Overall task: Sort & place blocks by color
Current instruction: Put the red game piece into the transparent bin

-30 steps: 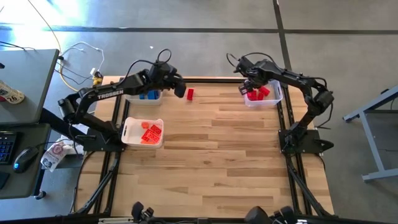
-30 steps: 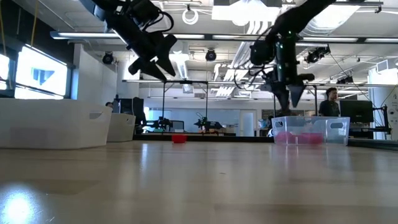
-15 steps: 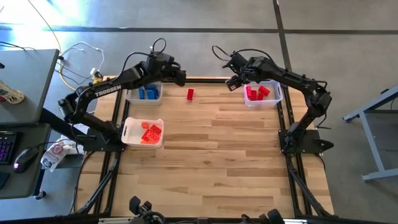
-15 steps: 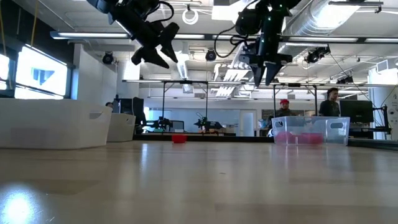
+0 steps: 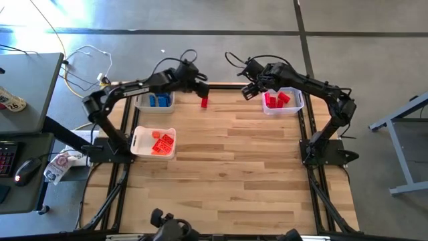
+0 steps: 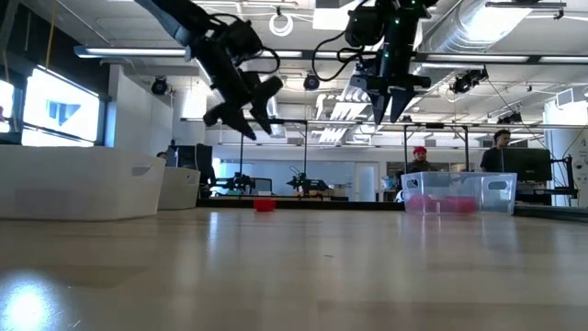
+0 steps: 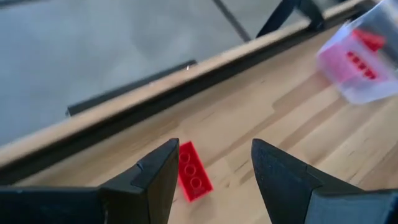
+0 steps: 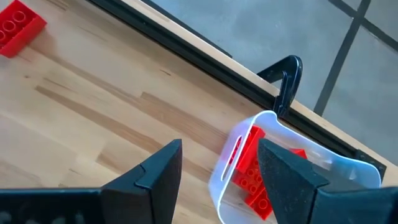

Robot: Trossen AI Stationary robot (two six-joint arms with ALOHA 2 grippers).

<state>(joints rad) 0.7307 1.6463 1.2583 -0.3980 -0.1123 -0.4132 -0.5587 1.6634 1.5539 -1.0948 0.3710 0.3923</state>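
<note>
With both sets of jaws open and empty, the left gripper hovers over the lone small red studded plastic brick near the wooden surface's far edge; an off-centre descent could knock it away.

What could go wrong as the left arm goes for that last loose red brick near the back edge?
The small red studded plastic brick lies close to the table's back edge, so a clumsy approach by the open left gripper might push it off. The open right gripper hovers nearby beside the clear plastic bin of red bricks; the arms could collide on delivery.
</note>
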